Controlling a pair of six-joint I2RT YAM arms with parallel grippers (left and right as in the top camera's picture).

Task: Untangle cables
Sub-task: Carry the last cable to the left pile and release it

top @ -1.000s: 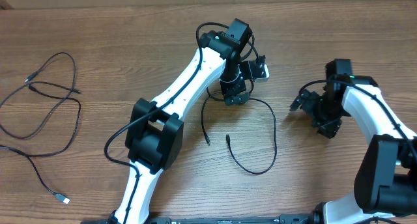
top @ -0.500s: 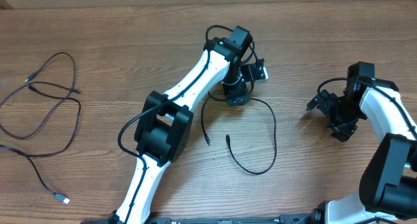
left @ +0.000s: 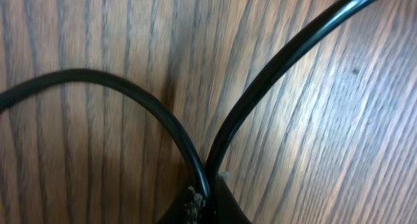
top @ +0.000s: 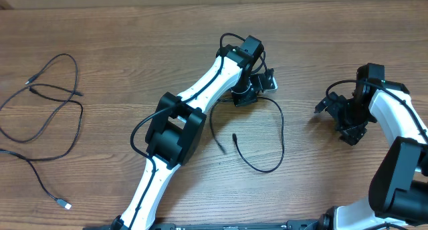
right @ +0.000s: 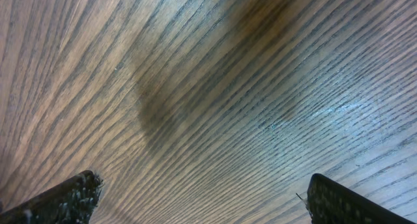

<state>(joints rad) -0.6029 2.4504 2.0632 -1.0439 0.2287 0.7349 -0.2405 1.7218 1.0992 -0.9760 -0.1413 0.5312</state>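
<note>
One black cable (top: 281,140) lies as an open loop at the table's middle, both of its free ends (top: 235,138) near the left arm. My left gripper (top: 245,96) is shut on the top of that loop. In the left wrist view two strands of the cable (left: 273,61) run together into the closed jaws of the left gripper (left: 207,201). Other cables (top: 50,93) lie in loose crossing loops at the far left, one ending in a pale plug (top: 65,204). My right gripper (top: 349,126) stands open over bare wood at the right; the right gripper (right: 205,204) has nothing between its fingertips (right: 65,198).
The wooden table (top: 134,43) is the only surface. The left arm (top: 200,89) stretches diagonally from the front edge to the middle. The right arm (top: 394,123) comes in along the right edge.
My left gripper has shut on the middle cable and shifted slightly right and back, dragging the loop's ends. The right arm moved right a second ago and has since stayed still.
</note>
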